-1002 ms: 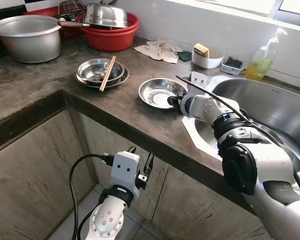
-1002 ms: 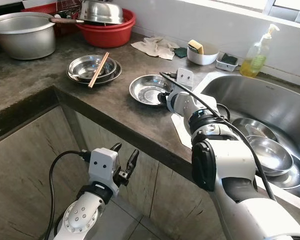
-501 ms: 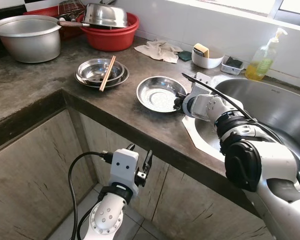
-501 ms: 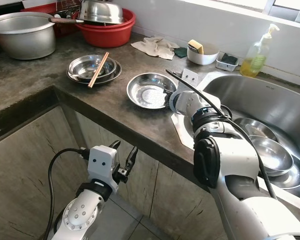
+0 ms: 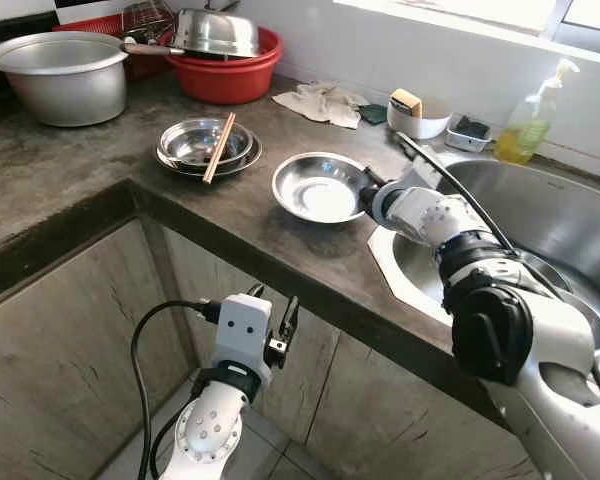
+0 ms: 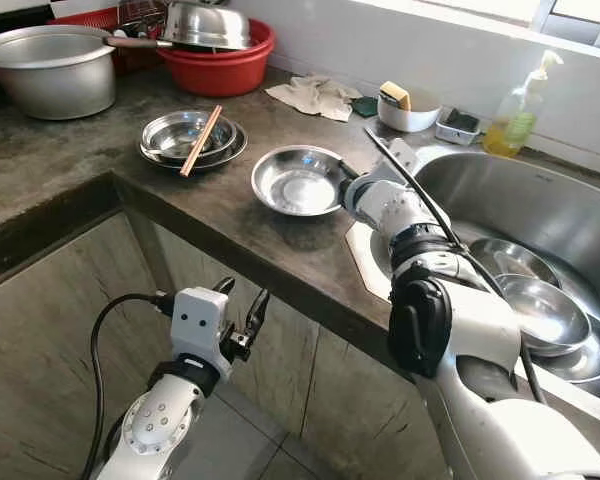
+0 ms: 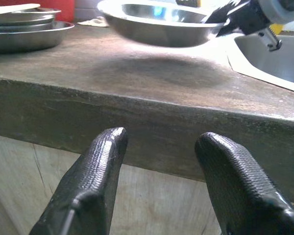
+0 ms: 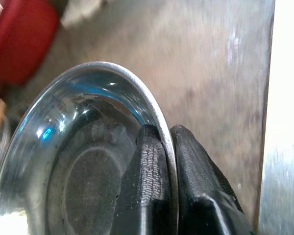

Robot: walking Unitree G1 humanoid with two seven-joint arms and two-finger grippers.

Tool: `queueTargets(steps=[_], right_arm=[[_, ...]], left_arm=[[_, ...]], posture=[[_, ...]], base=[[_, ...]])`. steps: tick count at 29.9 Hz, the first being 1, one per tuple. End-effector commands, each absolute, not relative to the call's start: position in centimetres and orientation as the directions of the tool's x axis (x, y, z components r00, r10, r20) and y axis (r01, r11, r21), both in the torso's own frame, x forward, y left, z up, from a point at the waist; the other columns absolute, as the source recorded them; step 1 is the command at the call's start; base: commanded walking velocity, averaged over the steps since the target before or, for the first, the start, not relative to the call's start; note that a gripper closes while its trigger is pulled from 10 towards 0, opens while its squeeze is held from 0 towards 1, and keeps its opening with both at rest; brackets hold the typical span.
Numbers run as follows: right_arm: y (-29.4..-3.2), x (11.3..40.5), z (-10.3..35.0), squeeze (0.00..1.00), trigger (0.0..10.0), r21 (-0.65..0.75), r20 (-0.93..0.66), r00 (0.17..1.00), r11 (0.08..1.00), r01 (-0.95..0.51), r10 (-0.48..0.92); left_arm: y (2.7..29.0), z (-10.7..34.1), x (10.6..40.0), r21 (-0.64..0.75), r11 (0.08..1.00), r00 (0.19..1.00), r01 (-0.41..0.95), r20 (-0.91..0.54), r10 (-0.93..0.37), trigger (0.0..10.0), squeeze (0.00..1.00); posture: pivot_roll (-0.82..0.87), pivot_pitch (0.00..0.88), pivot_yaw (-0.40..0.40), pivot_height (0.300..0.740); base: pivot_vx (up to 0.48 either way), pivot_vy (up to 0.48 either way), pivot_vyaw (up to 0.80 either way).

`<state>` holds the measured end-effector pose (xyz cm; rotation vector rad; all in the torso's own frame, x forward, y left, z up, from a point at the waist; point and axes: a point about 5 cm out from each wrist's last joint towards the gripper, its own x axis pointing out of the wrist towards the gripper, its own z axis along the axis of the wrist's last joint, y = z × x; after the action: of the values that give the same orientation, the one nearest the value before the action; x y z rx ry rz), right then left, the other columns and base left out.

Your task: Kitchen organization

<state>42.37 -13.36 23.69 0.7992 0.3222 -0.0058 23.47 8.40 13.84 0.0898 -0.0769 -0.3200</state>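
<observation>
— Bowl (image 5: 321, 187) status? Hanging just above the bench, clear of the top, casting a shadow beneath it, near the front edge and just beside the sink (image 5: 540, 215) rim.

— Gripping how?

— Right gripper (image 8: 167, 161) pinching the rim, one black finger inside the bowl and one outside, clamped tight on the thin steel edge. Reaching in from the sink side.

— Left gripper (image 7: 159, 166)?

— Hanging low in front of the cabinet (image 5: 70, 340), below the bench's front edge, fingers spread apart and gripping nothing.

— Anything else sitting on the bench?

— Resting toward the middle, left of the held bowl: stacked steel bowls (image 5: 205, 148) with chopsticks (image 5: 219, 147) lying across them. Standing at the far left corner: a big metal pot (image 5: 62, 75). Sitting by the back wall: a red basin (image 5: 230, 75) carrying an upturned steel bowl. Lying along the back edge: a crumpled cloth (image 5: 323, 102), then a white bowl (image 5: 418, 118) holding a sponge. Standing on the ledge behind the sink: a soap bottle (image 5: 533, 120).

— Inside the sink?

— Lying at the bottom: more steel dishes (image 6: 540, 310), overlapping one another.
</observation>
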Motion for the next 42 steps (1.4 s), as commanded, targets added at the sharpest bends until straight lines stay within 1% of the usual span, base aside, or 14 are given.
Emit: queueTargets(steps=[1, 3, 4, 5, 6, 7, 9, 10, 11, 17, 21, 25, 32, 42], right_arm=[[-14.9, 42.3, 26.0, 0.00, 0.0, 0.696, -0.077, 0.997, 0.717, 0.046, 0.011], [-15.0, 42.2, 26.4, 0.00, 0.0, 0.675, -0.029, 1.000, 0.738, 0.027, -0.011], [-15.1, 41.5, 27.0, 0.00, 0.0, 0.552, 0.069, 0.997, 0.834, -0.014, -0.029], [-15.1, 41.5, 27.0, 0.00, 0.0, 0.552, 0.069, 0.997, 0.834, -0.014, -0.029], [-14.9, 40.5, 27.6, 0.00, 0.0, 0.463, 0.170, 0.985, 0.884, -0.058, -0.024], [-14.9, 40.3, 27.8, 0.00, 0.0, 0.451, 0.191, 0.981, 0.890, -0.067, -0.022], [-15.3, 38.3, 28.6, 0.00, 0.0, 0.297, 0.332, 0.942, 0.954, -0.046, -0.058], [-15.3, 36.5, 29.0, 0.00, 0.0, 0.171, 0.422, 0.904, 0.985, -0.010, -0.064], [-15.3, 36.5, 29.0, 0.00, 0.0, 0.171, 0.422, 0.904, 0.985, -0.010, -0.064], [-16.4, 31.9, 27.2, 0.00, 0.0, 0.021, 0.482, 0.870, 0.994, 0.104, -0.102], [-16.5, 29.3, 25.0, 0.00, 0.0, -0.010, 0.446, 0.887, 0.990, 0.142, -0.122], [-16.3, 28.1, 23.7, 0.00, 0.0, -0.015, 0.410, 0.902, 0.988, 0.153, -0.134], [-16.0, 27.5, 22.5, 0.00, 0.0, -0.005, 0.356, 0.922, 0.987, 0.161, -0.149], [-15.6, 27.4, 22.9, 0.00, 0.0, -0.004, 0.349, 0.926, 0.988, 0.153, -0.142]], left_arm=[[8.1, 13.8, 23.6, 0.105, 0.940, 0.941, 0.326, 0.064, -0.334, 10.0, 0.00], [8.0, 13.8, 23.7, 0.105, 0.939, 0.940, 0.327, 0.066, -0.335, 10.0, 0.00], [8.0, 13.9, 23.8, 0.107, 0.938, 0.939, 0.329, 0.070, -0.337, 10.0, 0.00], [8.0, 13.9, 23.8, 0.107, 0.938, 0.939, 0.329, 0.070, -0.337, 10.0, 0.00], [8.0, 14.1, 24.0, 0.107, 0.938, 0.938, 0.329, 0.077, -0.338, 10.0, 0.00], [8.0, 14.1, 24.0, 0.107, 0.938, 0.938, 0.329, 0.079, -0.338, 10.0, 0.00], [8.0, 14.4, 24.2, 0.109, 0.939, 0.937, 0.327, 0.089, -0.337, 10.0, 0.00], [8.1, 14.6, 24.4, 0.110, 0.939, 0.936, 0.327, 0.097, -0.338, 10.0, 0.00], [8.1, 14.6, 24.4, 0.110, 0.939, 0.936, 0.327, 0.097, -0.338, 10.0, 0.00], [8.0, 15.0, 24.7, 0.106, 0.938, 0.932, 0.330, 0.122, -0.342, 10.0, 0.00], [7.9, 15.2, 24.9, 0.100, 0.935, 0.927, 0.340, 0.131, -0.351, 10.0, 0.00], [7.7, 15.3, 25.0, 0.100, 0.929, 0.920, 0.355, 0.138, -0.366, 10.0, 0.00], [7.8, 15.5, 25.5, 0.130, 0.925, 0.915, 0.358, 0.152, -0.375, 10.0, 0.00], [7.2, 15.1, 25.5, 0.163, 0.906, 0.900, 0.390, 0.139, -0.413, 10.0, 0.00]], posture=[[0.07, 0.040, -0.097, 0.740], [0.07, 0.040, -0.097, 0.740], [0.07, 0.034, -0.095, 0.740], [0.07, 0.034, -0.095, 0.740], [0.07, 0.028, -0.091, 0.740], [0.07, 0.028, -0.091, 0.740], [0.06, 0.015, -0.085, 0.740], [0.06, 0.007, -0.082, 0.740], [0.06, 0.007, -0.082, 0.740], [0.04, 0.000, -0.067, 0.740], [0.03, 0.000, -0.049, 0.740], [0.03, 0.000, -0.040, 0.740], [0.03, 0.000, -0.038, 0.740], [0.02, 0.000, -0.036, 0.740]], base=[[0.000, 0.000, 0.00], [0.000, 0.000, 0.00], [0.000, 0.000, 0.00], [0.000, 0.000, 0.00], [0.000, 0.000, 0.00], [0.000, 0.000, 0.00], [0.000, 0.000, 0.00], [0.000, 0.000, 0.00], [0.000, 0.000, 0.00], [0.000, 0.000, 0.00], [0.000, 0.000, 0.00], [0.000, 0.000, 0.00], [0.000, 0.000, -0.19], [0.000, -0.407, -0.79]])
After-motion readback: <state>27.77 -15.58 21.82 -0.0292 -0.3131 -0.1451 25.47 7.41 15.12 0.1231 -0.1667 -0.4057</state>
